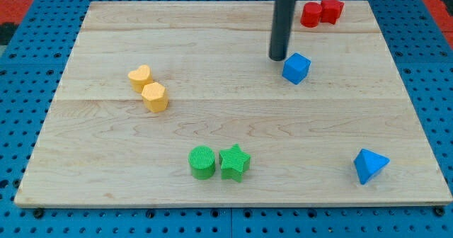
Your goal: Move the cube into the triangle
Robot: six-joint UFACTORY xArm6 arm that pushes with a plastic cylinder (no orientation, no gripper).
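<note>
Pushing off-centre, my tip, clawless and holding nothing, left of cube, could spin it past triangle near bench bottom-right corner.

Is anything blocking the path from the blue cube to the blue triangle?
Nothing visible: bare wooden board lies between the blue cube and the blue triangle. My tip sits just left of the cube.
</note>
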